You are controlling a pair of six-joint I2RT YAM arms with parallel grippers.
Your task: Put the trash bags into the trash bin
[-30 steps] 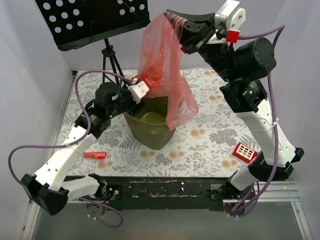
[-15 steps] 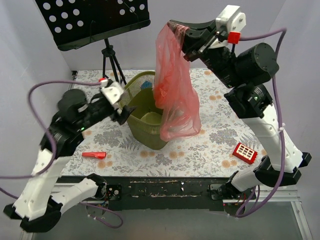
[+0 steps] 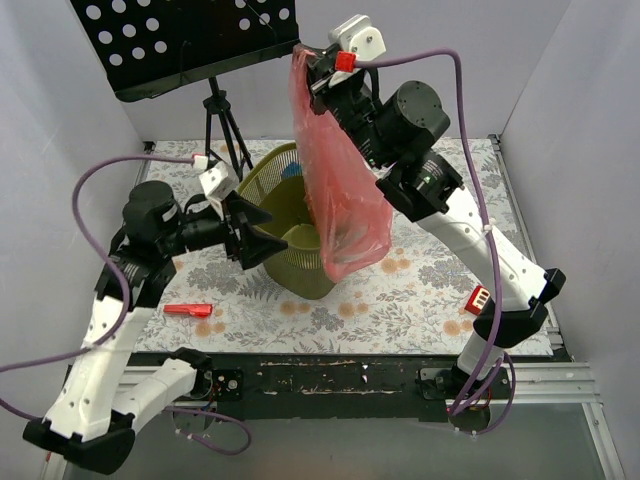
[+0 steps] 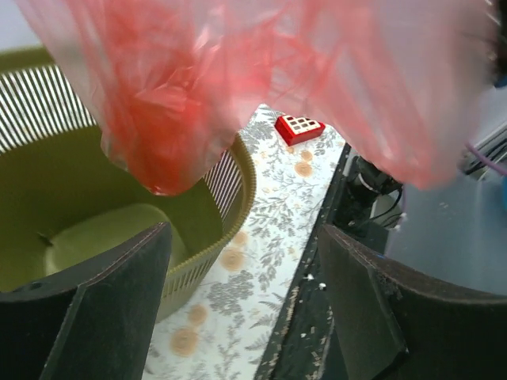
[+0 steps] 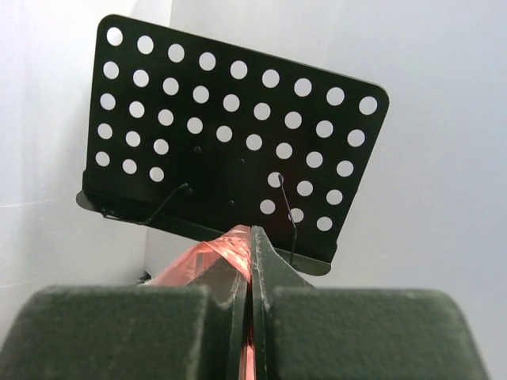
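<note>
Translucent red-pink plastic sack (image 3: pixel 340 190) hanging over the olive-green mesh wastebasket (image 3: pixel 290 275), top clamped in the right pincer (image 5: pixel 250 261). Left pincer (image 3: pixel 262 238) spread apart, empty, by the rim. Might flop onto the floral surface (image 3: pixel 420 290) if let go now, bottom looking partly outside the rim.

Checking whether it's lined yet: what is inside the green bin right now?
A bare green floor shows in the bin, with nothing lying on it. The red bag, pinched in the right hand, hangs over the opening and hides the bin's right side from above.
</note>
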